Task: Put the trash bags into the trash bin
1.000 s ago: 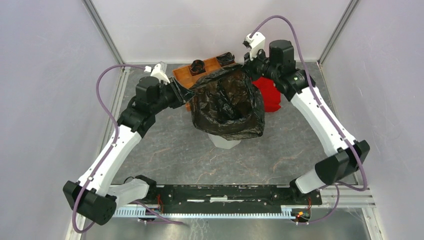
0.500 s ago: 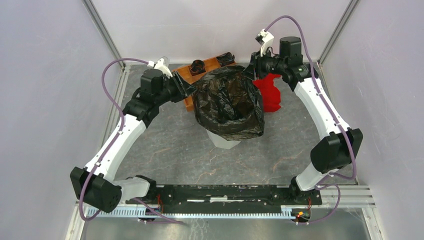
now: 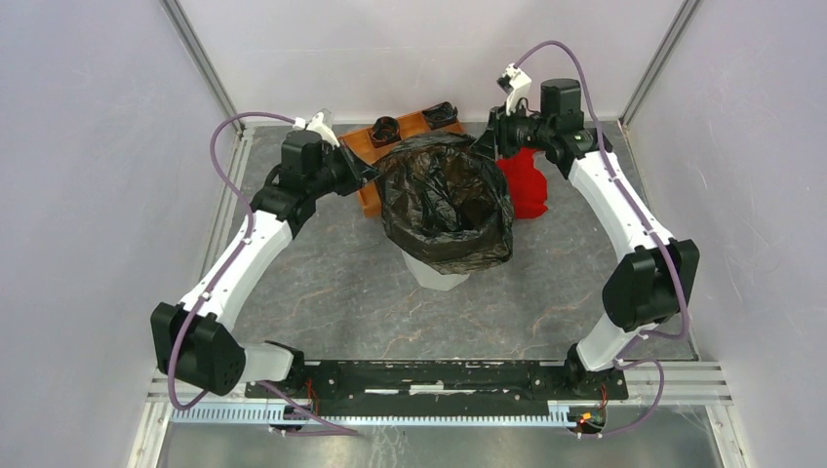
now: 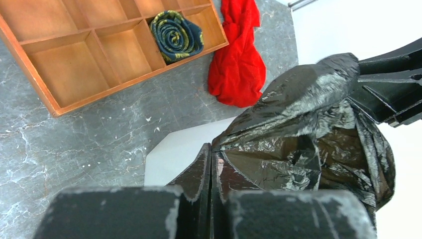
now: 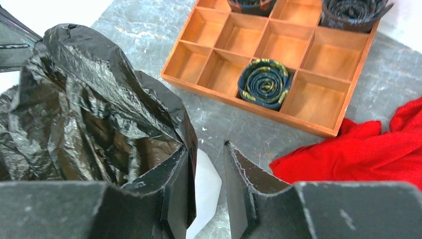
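My left pincer is pinched shut on the edge of the bag. My right pincer stands part open, fingers apart.

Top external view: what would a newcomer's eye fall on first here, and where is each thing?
The glossy black trash bag stands out first, draped over the white bin at the centre, the left gripper pinched shut on its edge and the right gripper open at its far-right rim. Next come the red cloth just right of the bag and the orange-brown tray behind it, to the left.
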`<act>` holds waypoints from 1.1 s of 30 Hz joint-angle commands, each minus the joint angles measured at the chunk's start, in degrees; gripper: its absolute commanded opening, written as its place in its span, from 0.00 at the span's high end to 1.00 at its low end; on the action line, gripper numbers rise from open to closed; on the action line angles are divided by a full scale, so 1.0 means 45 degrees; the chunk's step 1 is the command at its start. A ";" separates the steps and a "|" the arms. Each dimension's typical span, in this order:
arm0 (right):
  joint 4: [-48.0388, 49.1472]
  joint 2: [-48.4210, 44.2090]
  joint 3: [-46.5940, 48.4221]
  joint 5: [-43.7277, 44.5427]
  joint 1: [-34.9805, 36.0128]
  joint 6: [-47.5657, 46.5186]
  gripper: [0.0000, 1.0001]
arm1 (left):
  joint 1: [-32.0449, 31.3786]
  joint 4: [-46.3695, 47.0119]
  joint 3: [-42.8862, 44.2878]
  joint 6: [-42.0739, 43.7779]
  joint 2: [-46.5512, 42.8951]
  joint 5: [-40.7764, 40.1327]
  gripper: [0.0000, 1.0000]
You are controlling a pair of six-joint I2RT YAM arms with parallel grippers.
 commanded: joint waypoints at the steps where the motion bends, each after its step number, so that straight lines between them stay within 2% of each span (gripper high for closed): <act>1: 0.0389 0.0108 -0.0450 0.0171 -0.0093 0.0066 0.64 | 0.0079 0.0633 -0.0363 -0.0283 0.0206 0.0228 0.98; 10: 0.0275 -0.0183 -0.1557 0.0861 -0.0092 -0.0107 0.55 | 0.0069 0.0495 -0.1420 -0.0162 -0.0090 0.0061 0.98; 13: -0.0564 -0.0580 -0.1483 0.2210 -0.0043 -0.0172 0.47 | 0.0069 0.0328 -0.1742 -0.0099 -0.0345 0.0033 0.98; 16: -0.1389 -0.1338 -0.1124 0.3946 0.0041 -0.0213 0.33 | 0.0077 0.0300 -0.2082 -0.0126 -0.0649 0.0153 0.98; 20: -0.2167 -0.2421 -0.0745 0.5403 0.0073 -0.0062 0.20 | 0.0069 0.0318 -0.2282 -0.0256 -0.0734 0.0515 0.98; 26: -0.2808 -0.4262 -0.0971 0.6876 0.0074 0.0025 0.11 | 0.0070 0.0489 -0.2473 -0.0412 -0.0950 0.0799 0.98; 29: -0.2513 -0.5102 -0.1403 0.6167 0.0083 -0.0050 0.03 | 0.0069 0.0488 -0.2510 -0.0429 -0.1083 0.0864 0.98; 33: -0.2835 -0.5766 -0.1413 0.4666 0.0075 -0.0043 0.04 | 0.0069 0.0531 -0.2515 -0.0415 -0.1098 0.0929 0.98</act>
